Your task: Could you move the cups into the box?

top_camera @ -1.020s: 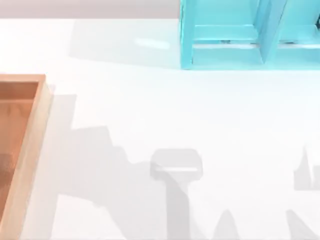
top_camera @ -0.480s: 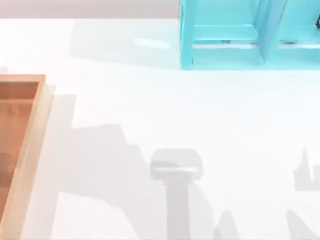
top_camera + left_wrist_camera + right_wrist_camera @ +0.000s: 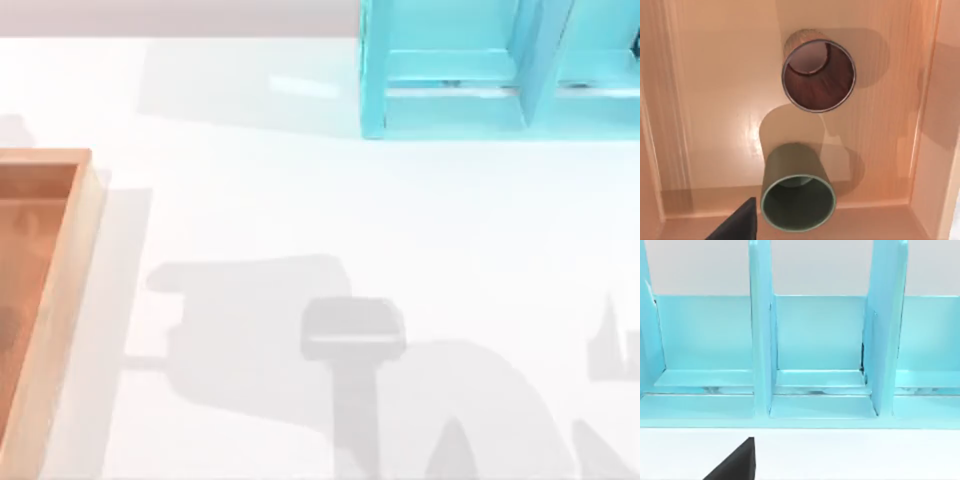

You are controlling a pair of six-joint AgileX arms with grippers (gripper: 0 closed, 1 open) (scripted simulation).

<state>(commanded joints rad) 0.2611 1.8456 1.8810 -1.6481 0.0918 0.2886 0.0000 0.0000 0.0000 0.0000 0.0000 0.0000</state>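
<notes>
Both cups, green (image 3: pixel 797 202) and brown (image 3: pixel 818 75), stand in the box (image 3: pixel 710 100); the left gripper, jaws unreadable, could clip the green one.

Two cups: one green cup (image 3: pixel 797 200) at the lower middle of the left wrist view, one ribbed brown cup (image 3: pixel 818 75) at its upper middle. One wooden box (image 3: pixel 62 290) at the left edge of the top view, with both cups standing inside it. One turquoise frame (image 3: pixel 500 70) at the top view's upper right. One white worktop (image 3: pixel 350 230).
</notes>
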